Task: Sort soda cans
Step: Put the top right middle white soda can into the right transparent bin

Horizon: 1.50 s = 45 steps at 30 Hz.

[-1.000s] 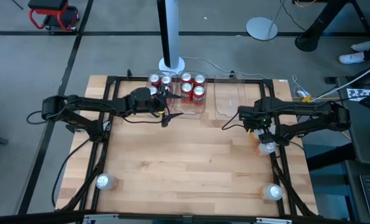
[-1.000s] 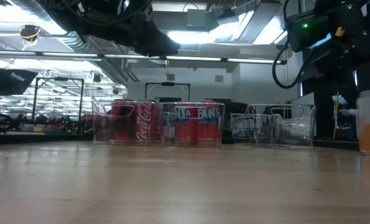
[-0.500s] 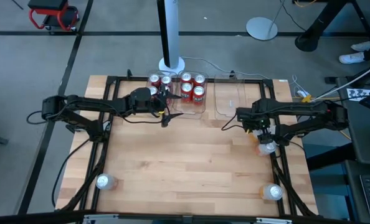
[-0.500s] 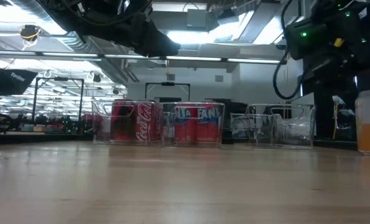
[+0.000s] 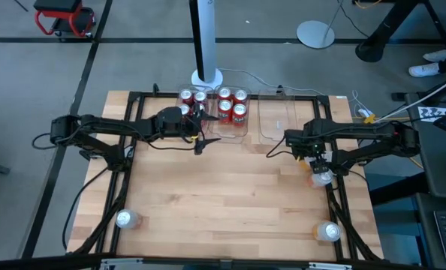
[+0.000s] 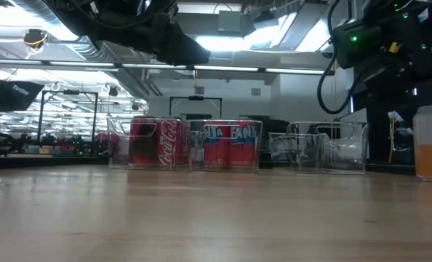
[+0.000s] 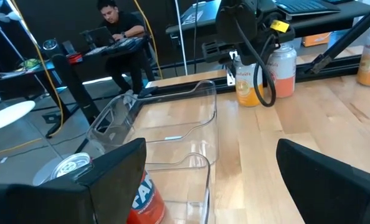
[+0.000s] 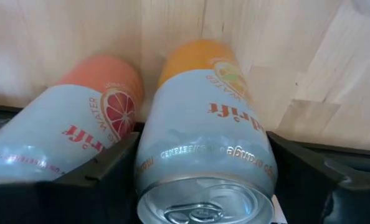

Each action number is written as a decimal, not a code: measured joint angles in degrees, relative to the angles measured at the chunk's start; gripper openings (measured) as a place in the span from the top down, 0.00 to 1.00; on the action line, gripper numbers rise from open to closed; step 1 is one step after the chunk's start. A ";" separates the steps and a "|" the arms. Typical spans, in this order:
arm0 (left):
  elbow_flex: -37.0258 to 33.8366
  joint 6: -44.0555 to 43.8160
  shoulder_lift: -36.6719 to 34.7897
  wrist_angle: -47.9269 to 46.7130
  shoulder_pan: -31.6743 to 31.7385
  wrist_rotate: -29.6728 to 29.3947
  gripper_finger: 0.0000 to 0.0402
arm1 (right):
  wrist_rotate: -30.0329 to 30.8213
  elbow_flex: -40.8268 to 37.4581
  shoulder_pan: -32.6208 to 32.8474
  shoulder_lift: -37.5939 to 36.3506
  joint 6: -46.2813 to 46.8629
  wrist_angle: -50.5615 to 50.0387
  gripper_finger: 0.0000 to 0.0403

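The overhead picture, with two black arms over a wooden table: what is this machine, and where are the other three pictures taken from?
It is a robot with two arms. The overhead camera looks straight down on the table. Another camera sits at tabletop height, and the last two ride on each arm's wrist. Red cans stand in clear bins at the far edge. The left gripper hovers by those bins, fingers open, holding nothing. The right gripper sits over an orange can beside a pink can; whether it grips yet is unclear. Two more pale cans stand at the near corners.
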 joint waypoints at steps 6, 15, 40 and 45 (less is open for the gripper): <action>0.00 0.02 0.00 0.02 0.00 -0.02 0.14 | 0.13 2.98 0.00 0.00 -0.45 -2.04 0.26; 0.00 -0.01 0.00 -0.11 0.00 -0.02 0.14 | -1.93 12.66 0.14 0.00 -2.07 -3.37 0.28; 0.04 -0.30 0.02 0.13 -0.90 -0.02 0.14 | 17.24 35.28 1.32 5.39 -11.94 -1.93 0.28; 0.04 -0.33 0.02 0.11 -0.90 -0.02 0.14 | 17.58 35.28 -6.64 10.54 -21.87 0.42 0.28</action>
